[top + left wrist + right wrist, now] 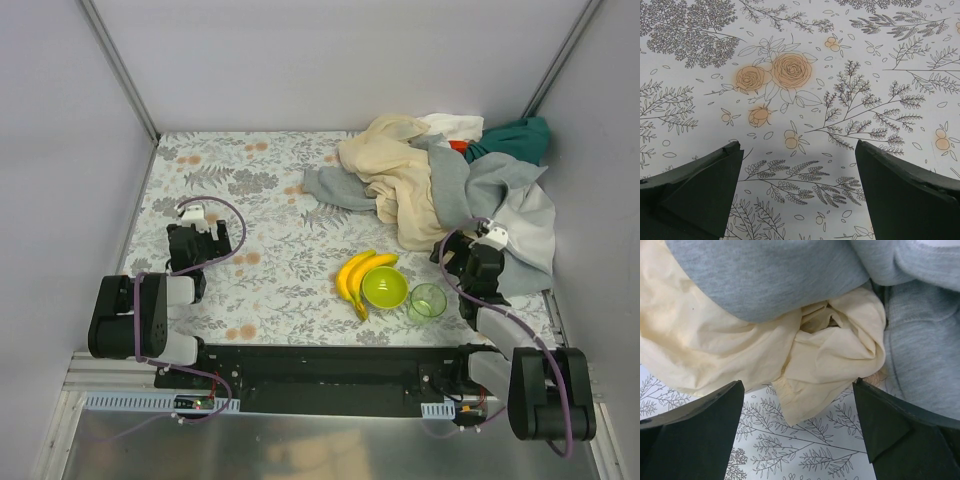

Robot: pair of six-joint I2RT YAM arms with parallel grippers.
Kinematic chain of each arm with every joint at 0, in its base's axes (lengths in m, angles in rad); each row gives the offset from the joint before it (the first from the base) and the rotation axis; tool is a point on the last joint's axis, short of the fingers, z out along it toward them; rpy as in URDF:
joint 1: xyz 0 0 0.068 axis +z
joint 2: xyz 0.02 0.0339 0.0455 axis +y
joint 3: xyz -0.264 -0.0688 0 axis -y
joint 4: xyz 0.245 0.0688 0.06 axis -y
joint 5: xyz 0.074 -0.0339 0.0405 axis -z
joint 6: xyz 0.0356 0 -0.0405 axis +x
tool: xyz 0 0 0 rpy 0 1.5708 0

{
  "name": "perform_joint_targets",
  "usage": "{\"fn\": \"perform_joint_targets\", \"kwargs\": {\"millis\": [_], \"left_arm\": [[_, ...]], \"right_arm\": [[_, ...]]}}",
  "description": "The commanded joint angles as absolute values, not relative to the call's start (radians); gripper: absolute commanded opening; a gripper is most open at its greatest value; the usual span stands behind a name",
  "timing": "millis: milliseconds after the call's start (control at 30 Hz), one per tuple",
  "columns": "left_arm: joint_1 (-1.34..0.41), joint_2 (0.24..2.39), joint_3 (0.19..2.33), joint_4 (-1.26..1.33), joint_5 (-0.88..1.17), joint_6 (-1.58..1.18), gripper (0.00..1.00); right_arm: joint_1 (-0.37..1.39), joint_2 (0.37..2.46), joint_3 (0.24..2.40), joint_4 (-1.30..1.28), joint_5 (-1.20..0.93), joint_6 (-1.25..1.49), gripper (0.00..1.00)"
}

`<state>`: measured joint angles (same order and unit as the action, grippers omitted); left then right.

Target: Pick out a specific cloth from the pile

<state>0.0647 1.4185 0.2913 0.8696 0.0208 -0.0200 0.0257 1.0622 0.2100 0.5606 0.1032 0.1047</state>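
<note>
- We see the pile (pixel 455 185) heaped in the far right corner of the table (pixel 270 200), which has a floral cover.
- The orange-red cloth (pixel 458 146) shows only as a small bright sliver near the far side of the pile. It sits between the white garment (pixel 455 125) and the teal garment (pixel 520 140), and the rest of it is buried.
- The cream-yellow garment (pixel 395 170) spreads over the left part of the heap. The grey garment (pixel 505 205) drapes over its right side and down toward the near edge.
- The right gripper (pixel 462 250) sits at the near edge of the pile, well apart from the orange sliver.
- In the right wrist view its fingers (pixel 695 435) stand wide apart with nothing clamped between them. A fold of the cream-yellow garment (pixel 825 360) hangs just ahead of the gap, with the grey garment (pixel 775 280) above it.
- We cannot tell whether the fingers touch the fabric.
- The left gripper (pixel 205 235) is over bare table on the left, far from the pile.
- In the left wrist view its fingers (pixel 700 190) are spread apart and hold nothing, with only the flower print below.
- The bananas (pixel 358 275), the green bowl (pixel 384 288) and the green cup (pixel 427 301) stand in a row near the front. They lie just left of the right gripper, with the bananas touching the bowl.
</note>
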Motion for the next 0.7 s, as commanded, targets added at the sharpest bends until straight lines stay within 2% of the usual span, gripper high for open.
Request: {"fn": "perform_joint_targets", "kwargs": {"millis": [0, 233, 267, 333, 500, 600, 667], "left_arm": [[0.057, 1.417, 0.314, 0.884, 0.015, -0.041, 1.00], [0.058, 1.411, 0.318, 0.891, 0.018, -0.037, 1.00], [0.058, 1.385, 0.348, 0.827, 0.023, -0.035, 1.00], [0.058, 1.335, 0.478, 0.534, 0.047, -0.028, 1.00], [0.057, 1.400, 0.845, 0.009, 0.265, 0.017, 1.00], [0.035, 1.453, 1.020, -0.231, 0.399, -0.009, 1.00], [0.003, 1.479, 1.136, -0.328, 0.449, -0.018, 1.00]], "right_arm": [[0.021, 0.950, 0.294, 0.442, 0.182, 0.114, 0.99], [0.017, 0.810, 0.550, 0.105, 0.112, 0.077, 0.99], [0.017, 0.810, 0.598, 0.066, 0.065, 0.062, 0.99], [0.015, 0.827, 0.702, -0.042, -0.036, 0.037, 1.00], [0.028, 0.951, 0.981, -0.247, -0.193, 0.026, 0.99], [0.087, 1.061, 1.100, -0.311, -0.158, 0.008, 0.99], [0.156, 1.147, 1.149, -0.313, -0.047, -0.044, 0.99]]}}
